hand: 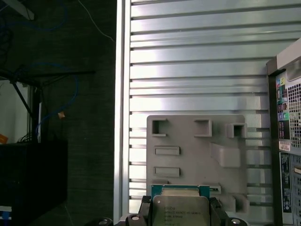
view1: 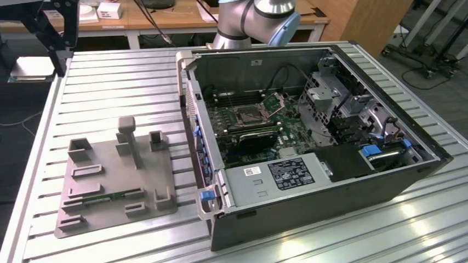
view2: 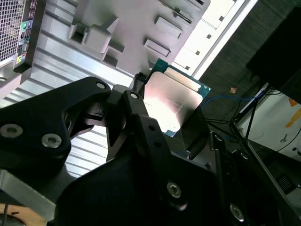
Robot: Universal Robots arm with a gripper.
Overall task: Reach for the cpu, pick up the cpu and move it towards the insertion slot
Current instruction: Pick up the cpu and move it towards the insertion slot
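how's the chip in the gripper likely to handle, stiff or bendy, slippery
The chip is probably stiff: it looks like a flat, metal-topped plate. Its smooth, shiny top hints it may slip, since the gripper holds it by its edges. Being thin, it is likely light.

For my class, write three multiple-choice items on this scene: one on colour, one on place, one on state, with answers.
1. The circuit board around the insertion slot is: A red; B green; C white.
2. The cpu is: A in the insertion slot; B in a person's hand; C in the gripper.
3. The computer case is: A open; B closed; C wrapped.
Answers: B, the board shows green; C, fingers clamp its edges in both wrist views; A, its insides show.
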